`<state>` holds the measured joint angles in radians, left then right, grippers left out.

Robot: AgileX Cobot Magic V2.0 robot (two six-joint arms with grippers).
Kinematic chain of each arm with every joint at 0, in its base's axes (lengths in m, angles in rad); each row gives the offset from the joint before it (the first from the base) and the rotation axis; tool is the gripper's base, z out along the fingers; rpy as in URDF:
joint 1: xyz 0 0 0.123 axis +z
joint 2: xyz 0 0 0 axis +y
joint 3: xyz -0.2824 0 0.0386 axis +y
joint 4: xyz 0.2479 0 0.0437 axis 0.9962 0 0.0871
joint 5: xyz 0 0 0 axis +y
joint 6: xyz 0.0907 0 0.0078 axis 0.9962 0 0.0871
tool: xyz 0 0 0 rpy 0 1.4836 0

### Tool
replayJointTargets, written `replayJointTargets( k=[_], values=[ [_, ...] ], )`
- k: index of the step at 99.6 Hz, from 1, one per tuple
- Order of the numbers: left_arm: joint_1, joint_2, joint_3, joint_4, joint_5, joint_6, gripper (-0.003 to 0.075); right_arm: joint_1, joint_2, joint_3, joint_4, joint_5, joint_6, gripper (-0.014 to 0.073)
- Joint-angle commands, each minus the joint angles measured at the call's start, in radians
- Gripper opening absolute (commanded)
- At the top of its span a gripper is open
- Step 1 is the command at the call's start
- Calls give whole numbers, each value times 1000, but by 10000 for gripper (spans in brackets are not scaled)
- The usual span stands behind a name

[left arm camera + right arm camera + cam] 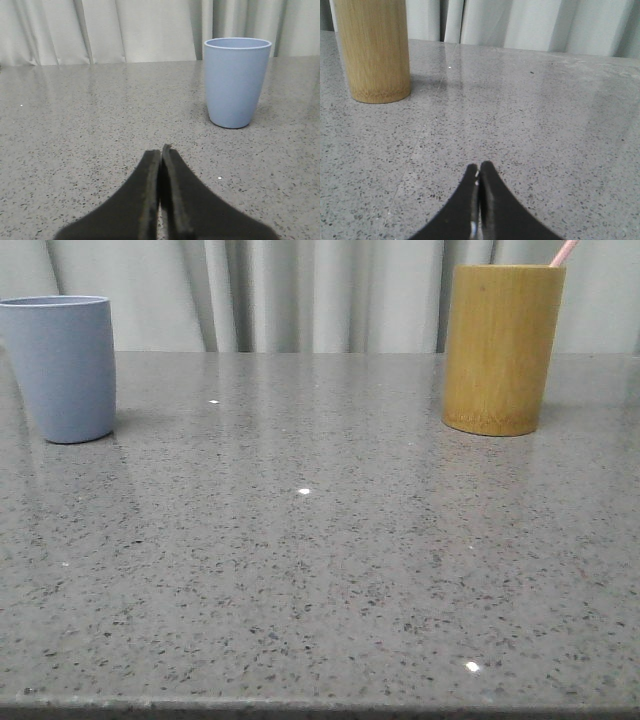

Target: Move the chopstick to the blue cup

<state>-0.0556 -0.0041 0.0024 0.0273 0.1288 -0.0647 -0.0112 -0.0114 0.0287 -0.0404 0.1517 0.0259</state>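
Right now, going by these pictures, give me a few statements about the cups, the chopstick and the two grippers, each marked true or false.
1. The chopstick sticks out of the bamboo cup. True.
2. The blue cup lies on its side. False: it stands upright on the table.
3. The left gripper is shut and empty. True.
4. The right gripper holds the chopstick. False: it is shut on nothing.
5. The two cups touch. False: they stand far apart.

grey-blue cup [62, 365], pink chopstick [564, 252], speckled grey table [320, 570]
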Motion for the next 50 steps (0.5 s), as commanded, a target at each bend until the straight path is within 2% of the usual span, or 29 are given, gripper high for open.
replayJointTargets(
  k=[1,27,34,50],
  values=[
    [4,-35,9,-3,-87,-11,-19,-1,-18,-1,-11,-77,-5,-67],
    [4,-35,-15,-7,-94,-11,-19,-1,-18,-24,-10,-275,4,-67],
    [4,-29,-50,-27,-80,-11,-19,-1,-11,-75,-10,-229,11,-67],
    [4,53,-179,-112,2,-11,-19,-1,69,-262,8,11,11,-67]
  ],
)
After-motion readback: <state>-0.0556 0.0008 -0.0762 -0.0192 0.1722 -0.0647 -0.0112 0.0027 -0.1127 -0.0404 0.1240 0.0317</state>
